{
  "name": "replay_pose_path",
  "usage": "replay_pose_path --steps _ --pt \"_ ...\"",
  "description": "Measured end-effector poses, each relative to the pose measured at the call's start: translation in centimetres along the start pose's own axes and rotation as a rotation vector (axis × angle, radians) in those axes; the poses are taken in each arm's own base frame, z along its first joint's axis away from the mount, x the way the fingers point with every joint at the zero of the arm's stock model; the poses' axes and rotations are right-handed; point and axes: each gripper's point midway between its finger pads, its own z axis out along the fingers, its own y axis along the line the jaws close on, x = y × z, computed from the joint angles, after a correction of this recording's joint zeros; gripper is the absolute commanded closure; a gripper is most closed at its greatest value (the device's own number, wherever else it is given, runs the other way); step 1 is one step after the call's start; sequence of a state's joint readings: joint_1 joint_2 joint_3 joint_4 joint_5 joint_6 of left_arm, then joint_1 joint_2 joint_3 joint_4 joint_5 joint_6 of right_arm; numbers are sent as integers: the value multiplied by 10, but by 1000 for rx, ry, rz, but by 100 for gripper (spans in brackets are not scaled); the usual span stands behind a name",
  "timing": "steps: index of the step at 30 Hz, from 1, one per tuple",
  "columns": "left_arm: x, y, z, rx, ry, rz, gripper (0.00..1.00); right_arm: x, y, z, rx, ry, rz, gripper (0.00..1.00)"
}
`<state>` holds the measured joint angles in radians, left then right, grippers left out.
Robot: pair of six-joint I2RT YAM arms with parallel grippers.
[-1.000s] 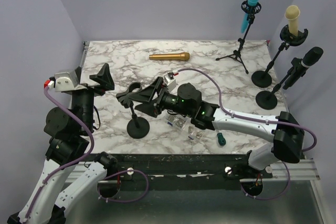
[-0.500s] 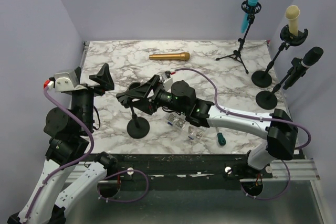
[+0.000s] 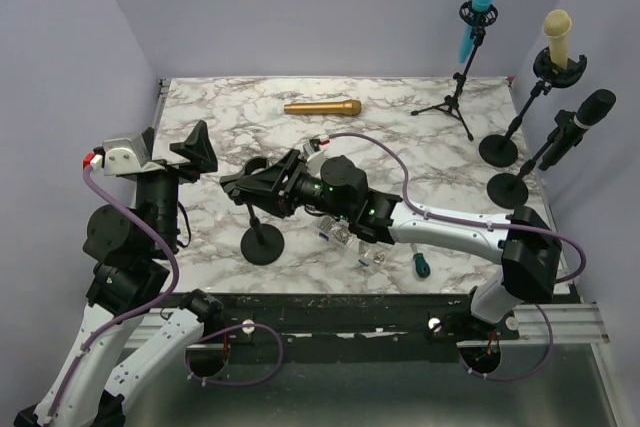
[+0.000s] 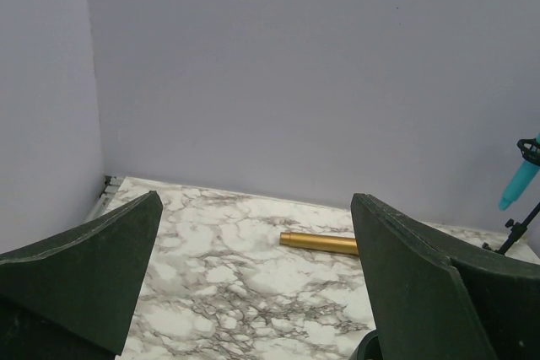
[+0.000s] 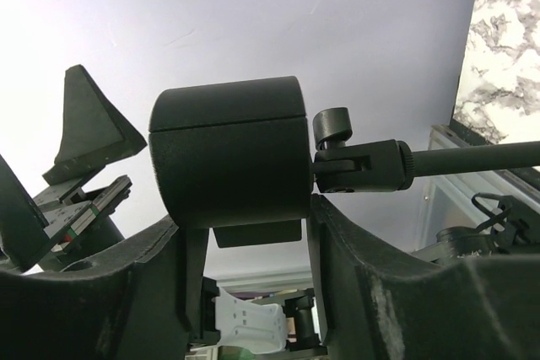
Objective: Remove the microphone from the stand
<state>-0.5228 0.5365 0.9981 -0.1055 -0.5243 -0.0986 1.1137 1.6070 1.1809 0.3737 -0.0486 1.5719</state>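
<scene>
Right wrist view shows your right claw (image 5: 249,217) clenched on the black cylindrical clip (image 5: 228,149) of the short black stand (image 3: 263,245). Your left claw (image 4: 255,200) hangs released; the gold metal microphone (image 3: 322,107) lies on the marble table (image 3: 220,107), well apart.

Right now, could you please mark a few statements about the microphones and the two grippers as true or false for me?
1. The gold microphone lies flat on the table. True.
2. The blue microphone lies on the table too. False: it is mounted on a tripod stand at the far right.
3. The left gripper is open and holds nothing. True.
4. The right gripper grips the black microphone. False: it is closed on the empty clip of the near stand; the black microphone sits in its own stand at the right edge.
</scene>
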Motion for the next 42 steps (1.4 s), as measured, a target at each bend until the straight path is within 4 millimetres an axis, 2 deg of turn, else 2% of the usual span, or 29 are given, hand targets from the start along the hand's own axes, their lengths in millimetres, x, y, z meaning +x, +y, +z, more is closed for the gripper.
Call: replay_pose_path --steps 19,32,34,42 --pt "0 0 0 -1 0 0 2 -3 -6 -10 -44 -18 15 52" --pt "4 0 2 -1 6 4 2 2 -14 3 -26 -20 -50 51" --pt "4 0 2 -2 7 5 2 5 -22 4 -8 -18 -58 51" --pt "4 0 2 -3 7 5 2 9 -91 3 148 -10 -66 49"
